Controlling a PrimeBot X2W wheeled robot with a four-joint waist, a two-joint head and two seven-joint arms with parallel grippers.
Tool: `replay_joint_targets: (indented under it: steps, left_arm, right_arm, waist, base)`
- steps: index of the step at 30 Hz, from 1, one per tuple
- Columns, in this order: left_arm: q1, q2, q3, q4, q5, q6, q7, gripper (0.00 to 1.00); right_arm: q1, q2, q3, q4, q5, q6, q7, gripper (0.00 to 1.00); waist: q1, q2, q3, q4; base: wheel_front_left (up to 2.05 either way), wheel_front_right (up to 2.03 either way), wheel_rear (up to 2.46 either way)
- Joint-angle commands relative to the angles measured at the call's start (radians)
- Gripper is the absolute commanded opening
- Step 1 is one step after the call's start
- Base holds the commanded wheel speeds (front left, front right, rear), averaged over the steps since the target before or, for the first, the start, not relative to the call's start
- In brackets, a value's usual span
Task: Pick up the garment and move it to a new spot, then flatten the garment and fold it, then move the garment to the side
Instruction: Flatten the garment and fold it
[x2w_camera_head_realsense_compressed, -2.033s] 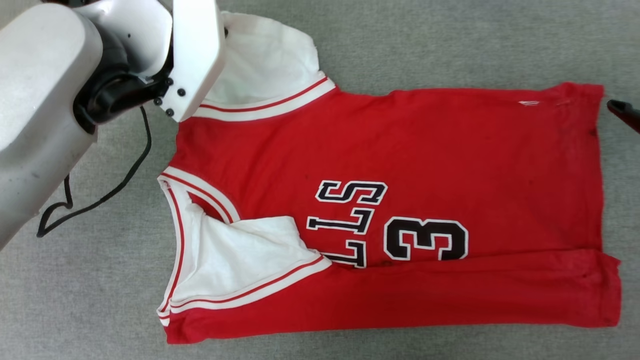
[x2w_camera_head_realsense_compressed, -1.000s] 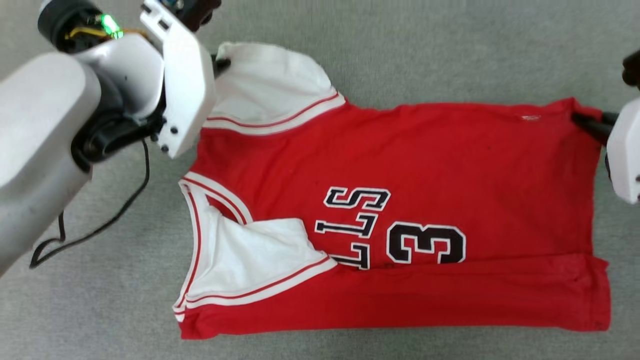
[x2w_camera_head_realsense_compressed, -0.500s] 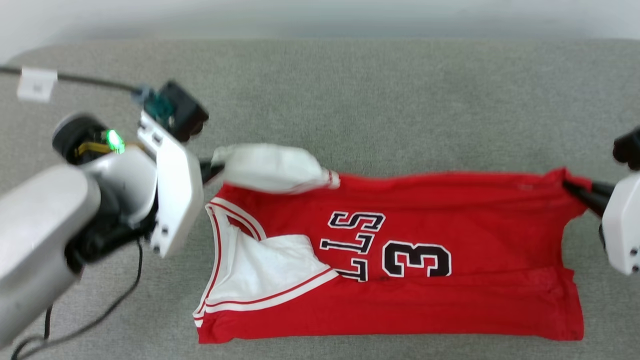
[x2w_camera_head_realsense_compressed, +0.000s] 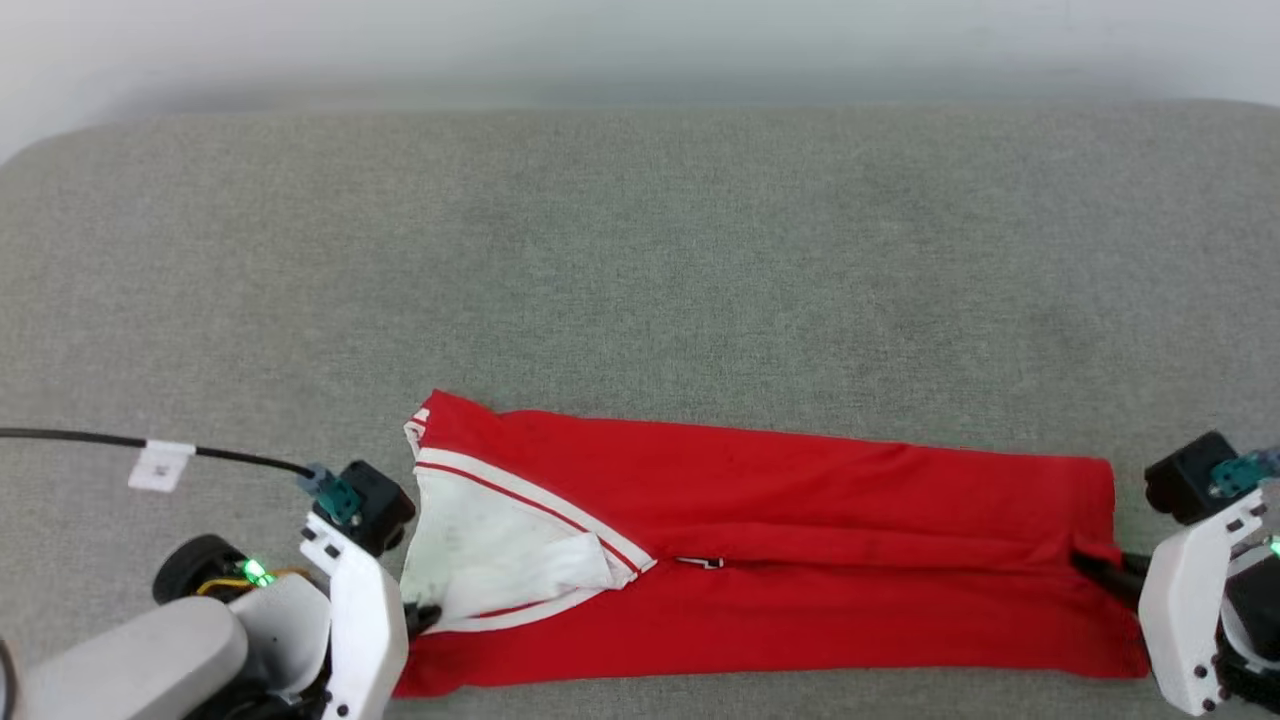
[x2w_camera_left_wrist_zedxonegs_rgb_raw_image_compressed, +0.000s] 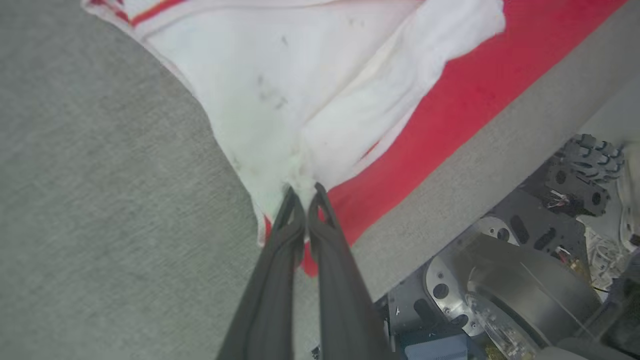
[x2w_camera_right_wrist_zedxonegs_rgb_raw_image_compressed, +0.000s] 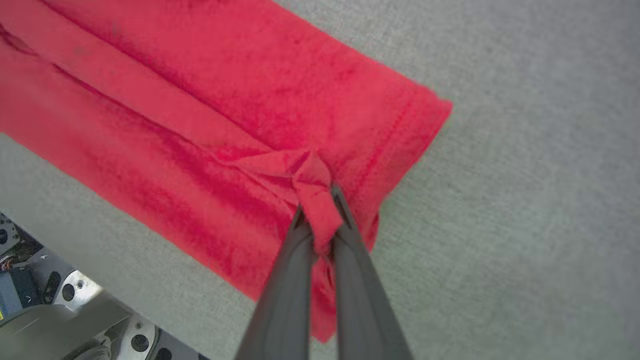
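Lying as a narrow red band near the front edge of the grey table (x2w_camera_head_realsense_compressed: 640, 250), the garment (x2w_camera_head_realsense_compressed: 760, 600) is folded lengthwise, one long side laid over the other. The left gripper (x2w_camera_left_wrist_zedxonegs_rgb_raw_image_compressed: 302, 195) is clamped on a corner of the white cloth at the armhole (x2w_camera_left_wrist_zedxonegs_rgb_raw_image_compressed: 280, 100); the right gripper (x2w_camera_right_wrist_zedxonegs_rgb_raw_image_compressed: 320, 205) is clamped on a bunched corner of the hem (x2w_camera_right_wrist_zedxonegs_rgb_raw_image_compressed: 415, 130). Light, limp and likely to sag, the cloth is best held at corners, both ends together, keeping the fold square.
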Motion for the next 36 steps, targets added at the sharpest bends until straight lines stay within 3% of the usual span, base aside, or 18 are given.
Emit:
replay_joint_targets:
  steps: [1,4,5,6,7,8,11,16,18,19,23,30,36]
  left_arm:
    - [0.02,-0.016,-0.004,0.019,-0.005,-0.003,-0.01,0.0]
    - [0.034,-0.049,-0.012,0.075,-0.003,-0.013,-0.032,0.0]
    - [0.034,-0.055,-0.013,0.091,0.006,-0.016,-0.04,0.22]
    - [0.029,-0.061,-0.014,0.104,0.018,-0.017,-0.053,0.89]
    - [0.025,-0.065,-0.009,0.112,0.022,-0.02,-0.068,1.0]
    - [0.021,-0.068,-0.001,0.116,0.028,-0.022,-0.088,1.0]
    - [0.011,-0.068,0.024,0.109,0.052,-0.024,-0.16,1.0]
    - [0.006,-0.083,0.076,0.115,0.138,0.034,-0.345,1.0]
    - [0.011,-0.093,0.098,0.123,0.167,0.068,-0.42,1.0]
    - [0.025,-0.119,0.138,0.128,0.196,0.119,-0.545,1.0]
    - [0.055,-0.144,0.201,0.142,0.212,0.205,-0.684,1.0]
    - [0.128,-0.224,0.375,0.122,0.305,0.367,-0.736,1.0]
    - [0.267,-0.309,0.562,0.066,0.474,0.432,-0.736,1.0]
  right_arm:
    - [0.015,0.013,0.006,0.017,-0.008,-0.001,-0.001,0.0]
    - [0.013,0.037,0.023,0.067,-0.02,-0.001,-0.007,0.0]
    - [0.008,0.042,0.026,0.082,-0.023,-0.001,-0.013,0.0]
    - [0.006,0.051,0.024,0.094,-0.017,-0.001,-0.022,0.26]
    - [0.003,0.058,0.024,0.099,-0.009,-0.001,-0.031,0.95]
    - [-0.005,0.059,0.018,0.099,-0.007,-0.001,-0.046,1.0]
    - [-0.02,0.041,0.006,0.088,-0.018,-0.001,-0.09,1.0]
    - [-0.013,0.019,-0.066,0.037,-0.01,-0.001,-0.167,1.0]
    - [0.002,0.014,-0.106,0.009,-0.007,-0.001,-0.187,1.0]
    - [0.03,0.02,-0.18,-0.026,-0.012,-0.001,-0.211,1.0]
    - [0.071,0.047,-0.31,-0.026,-0.031,-0.001,-0.243,1.0]
    - [0.173,0.133,-0.473,0.036,-0.06,-0.001,-0.229,1.0]
    - [0.225,0.215,-0.505,0.079,-0.034,-0.001,-0.19,1.0]
  waist:
    - [0.0001,-0.0001,0.014,-0.002]
    - [0.0001,-0.0001,0.027,-0.002]
    - [0.0001,-0.0001,0.029,-0.002]
    - [0.0001,-0.0001,0.029,-0.002]
    - [0.0001,-0.0001,0.028,-0.002]
    - [0.0001,-0.0001,0.026,-0.003]
    - [0.0001,-0.0001,0.009,-0.003]
    - [0.0001,-0.0001,-0.018,0.002]
    - [0.0001,-0.0001,-0.025,0.002]
    - [0.0001,-0.0001,-0.03,0.0]
    - [0.0001,-0.0001,-0.029,0.0]
    - [0.0001,-0.0001,-0.015,0.006]
    - [0.0001,-0.0001,0.003,0.014]
  base:
    - [0.0,0.0,0.0]
    - [0.0,0.0,0.0]
    - [0.0,0.0,0.0]
    - [0.0,0.0,0.0]
    - [0.0,0.0,0.0]
    - [0.0,0.0,0.0]
    - [0.0,0.0,0.0]
    - [0.0,0.0,0.0]
    - [0.0,0.0,0.0]
    - [0.0,0.0,0.0]
    - [0.0,0.0,0.0]
    - [0.0,0.0,0.0]
    - [0.0,0.0,0.0]
